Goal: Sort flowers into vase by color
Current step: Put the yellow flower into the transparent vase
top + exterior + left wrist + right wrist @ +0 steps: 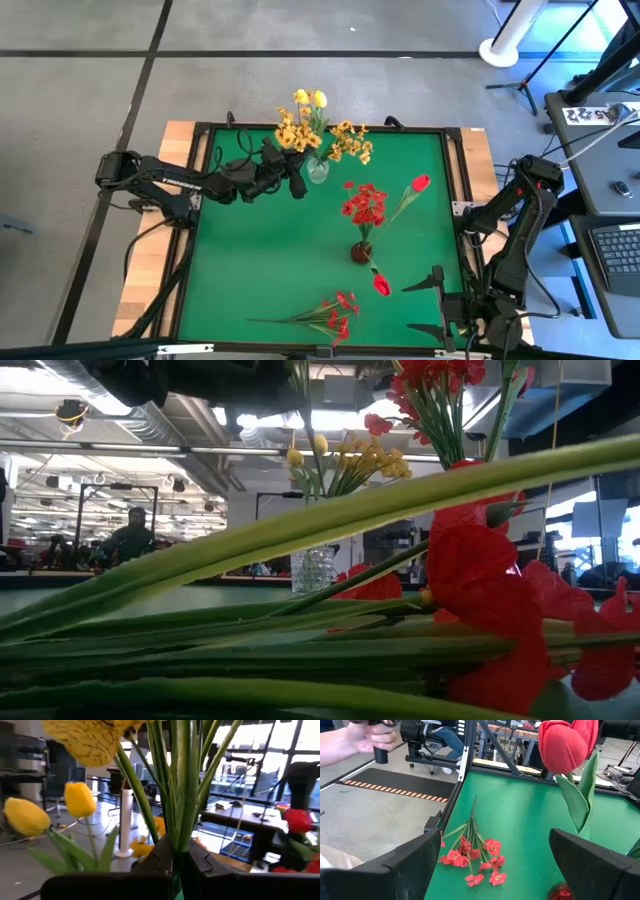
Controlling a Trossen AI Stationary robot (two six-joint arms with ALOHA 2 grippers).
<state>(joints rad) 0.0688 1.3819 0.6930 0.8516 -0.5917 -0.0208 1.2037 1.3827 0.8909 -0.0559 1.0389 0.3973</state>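
The left gripper (296, 180) is at the clear glass vase (317, 169) near the 12 o'clock edge of the green tabletop (250, 270), its fingers (155, 857) closed on green stems of the yellow flowers (305, 125) held above that vase. Toward 5 o'clock of it, a small dark red vase (362, 250) holds a red spray (365, 203) and a leaning red tulip (420, 184). A second red tulip (381, 284) leans out of that vase toward 5 o'clock. A red spray of small blooms (335, 312) lies flat near the 6 o'clock edge. The right gripper (438, 300) is at the 4 o'clock corner, fingers (405, 865) spread wide and empty. In the right wrist view, a person's hand (362, 740) shows beyond the tabletop.
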